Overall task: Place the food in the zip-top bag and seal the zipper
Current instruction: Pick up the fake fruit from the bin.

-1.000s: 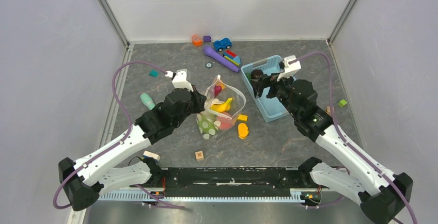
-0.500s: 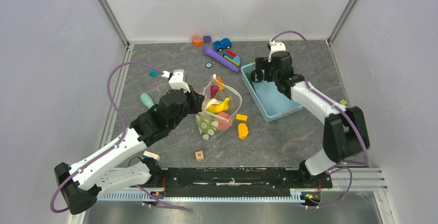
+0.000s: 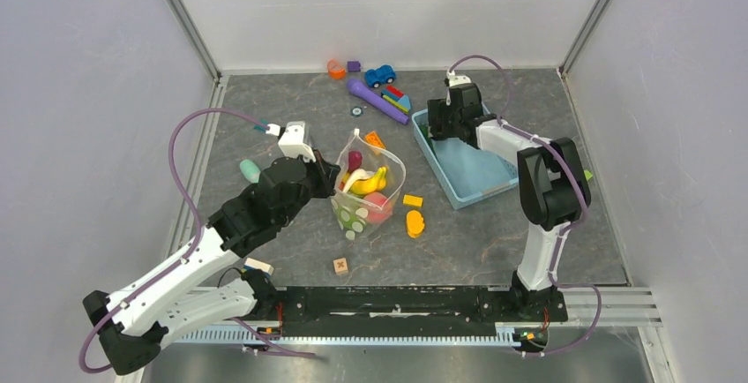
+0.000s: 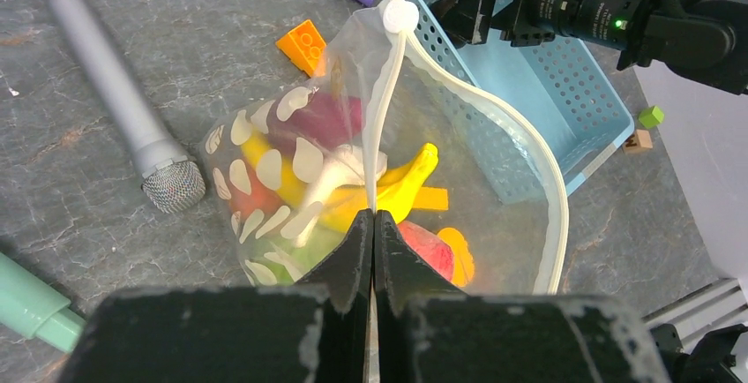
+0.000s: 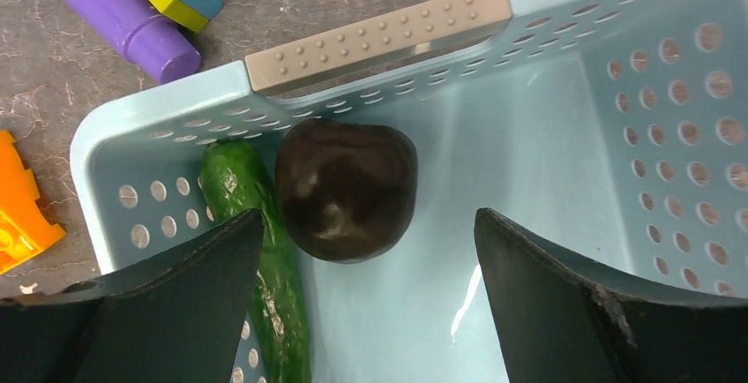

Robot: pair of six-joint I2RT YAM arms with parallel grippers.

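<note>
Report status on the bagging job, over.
Left gripper jaws shut on the zipper, zip-top bag mouth open. Right gripper jaws open above dark purple piece in blue basket. Cucumber lies tight beside it, over.

a robot lab cell: plain white walls (image 3: 388,12), grey tabletop (image 3: 476,233), arms (image 3: 194,255) bolted to a rail (image 3: 397,299).

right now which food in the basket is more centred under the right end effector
The dark round piece; the green cucumber lies beside it, along the basket wall, off to one side.
</note>
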